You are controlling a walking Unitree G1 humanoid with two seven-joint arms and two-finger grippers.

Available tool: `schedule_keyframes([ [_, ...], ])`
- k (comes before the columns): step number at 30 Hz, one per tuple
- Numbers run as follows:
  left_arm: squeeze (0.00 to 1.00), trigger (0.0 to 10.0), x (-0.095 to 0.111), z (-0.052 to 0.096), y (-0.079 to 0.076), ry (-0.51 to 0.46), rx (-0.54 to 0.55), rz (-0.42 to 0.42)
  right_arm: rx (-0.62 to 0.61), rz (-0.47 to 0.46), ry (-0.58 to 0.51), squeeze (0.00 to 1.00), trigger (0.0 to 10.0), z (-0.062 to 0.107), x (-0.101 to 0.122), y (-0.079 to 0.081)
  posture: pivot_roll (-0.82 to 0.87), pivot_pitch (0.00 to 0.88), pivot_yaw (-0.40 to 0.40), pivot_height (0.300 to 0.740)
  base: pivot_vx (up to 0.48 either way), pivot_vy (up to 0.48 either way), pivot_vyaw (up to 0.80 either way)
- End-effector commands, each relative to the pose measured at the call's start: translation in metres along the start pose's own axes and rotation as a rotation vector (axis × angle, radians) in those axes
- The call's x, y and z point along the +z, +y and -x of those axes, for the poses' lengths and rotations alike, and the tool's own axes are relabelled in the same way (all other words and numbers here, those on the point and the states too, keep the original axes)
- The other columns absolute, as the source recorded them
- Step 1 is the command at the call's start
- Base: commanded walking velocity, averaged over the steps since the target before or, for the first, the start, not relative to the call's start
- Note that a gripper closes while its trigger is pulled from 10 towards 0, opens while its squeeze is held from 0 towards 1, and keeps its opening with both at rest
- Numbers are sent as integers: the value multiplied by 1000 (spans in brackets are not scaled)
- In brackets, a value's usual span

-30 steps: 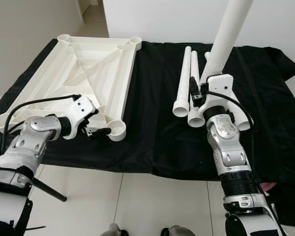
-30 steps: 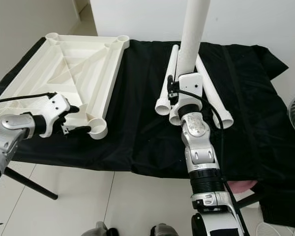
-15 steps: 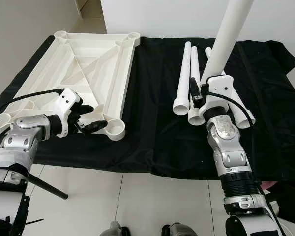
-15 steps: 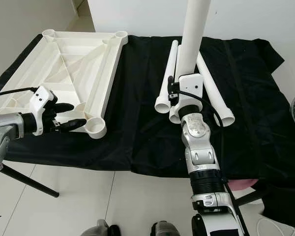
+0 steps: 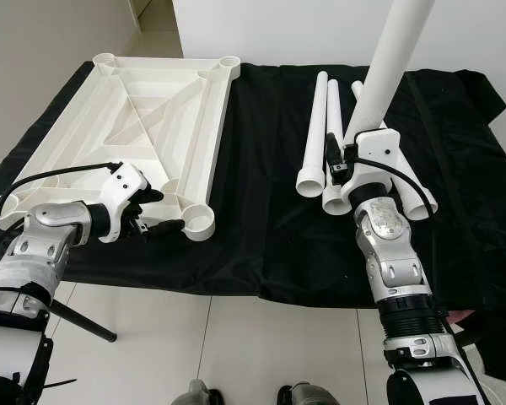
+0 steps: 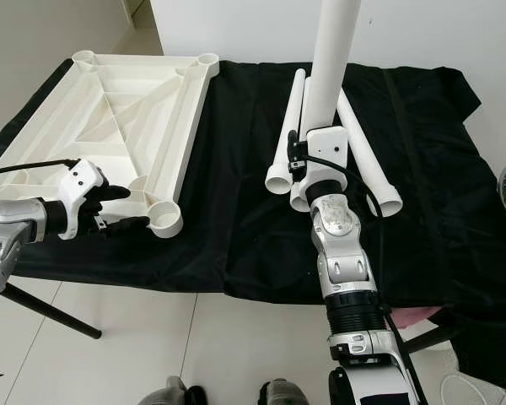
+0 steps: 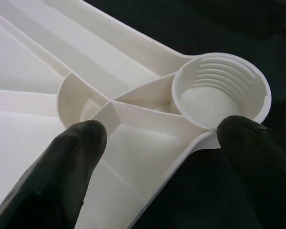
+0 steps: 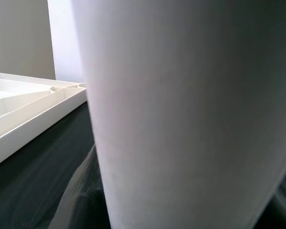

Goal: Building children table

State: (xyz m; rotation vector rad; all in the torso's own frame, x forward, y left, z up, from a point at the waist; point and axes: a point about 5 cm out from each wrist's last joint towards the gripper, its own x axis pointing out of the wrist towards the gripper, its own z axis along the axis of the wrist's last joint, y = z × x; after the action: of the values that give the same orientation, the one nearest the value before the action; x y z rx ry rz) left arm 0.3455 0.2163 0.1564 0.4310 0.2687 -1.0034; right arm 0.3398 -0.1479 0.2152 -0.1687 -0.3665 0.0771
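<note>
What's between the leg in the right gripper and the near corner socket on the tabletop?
Nothing visible but loose white legs and bare black cloth. The right gripper holds the leg upright; the socket is open, though the left gripper sits right beside it, jaws straddling the tabletop corner.

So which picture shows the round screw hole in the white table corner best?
The left wrist view: the round threaded white plastic socket looms close, ridges visible. Both eye views show it small beside the left end effector.
</note>
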Motion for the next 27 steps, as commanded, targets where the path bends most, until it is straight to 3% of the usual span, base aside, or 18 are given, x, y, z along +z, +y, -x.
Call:
schedule_keyframes([
  [1,0,10000,-22,1,-14,128,-174,9,-2,-2,-8,0,10000,-1,3,1,-99,95,92,740,0,0,0],
  [7,0,10000,-21,8,-10,122,-183,22,-8,0,-10,0,10000,-1,3,0,-102,97,99,740,0,0,0],
  [10,0,10000,-3,17,-2,-56,-190,161,-13,2,-8,0,10000,0,3,-1,-103,99,98,740,0,0,0],
  [17,0,10000,4,20,-2,-159,-188,198,-10,1,-7,0,10000,-1,2,0,-98,98,86,740,0,0,0],
  [20,0,10000,2,21,-4,-159,-198,197,-7,3,-8,0,10000,-1,3,0,-98,98,86,740,0,0,0],
  [23,0,10000,-9,16,-10,-56,-212,135,-1,4,-12,0,10000,-3,4,0,-93,93,80,740,0,0,0],
  [26,0,10000,-12,15,-13,-20,-228,120,1,4,-14,0,10000,-4,4,0,-94,92,80,740,0,0,0],
  [27,0,10000,-19,15,-15,46,-240,79,2,4,-15,0,10000,-5,5,0,-94,92,80,740,0,0,0],
])
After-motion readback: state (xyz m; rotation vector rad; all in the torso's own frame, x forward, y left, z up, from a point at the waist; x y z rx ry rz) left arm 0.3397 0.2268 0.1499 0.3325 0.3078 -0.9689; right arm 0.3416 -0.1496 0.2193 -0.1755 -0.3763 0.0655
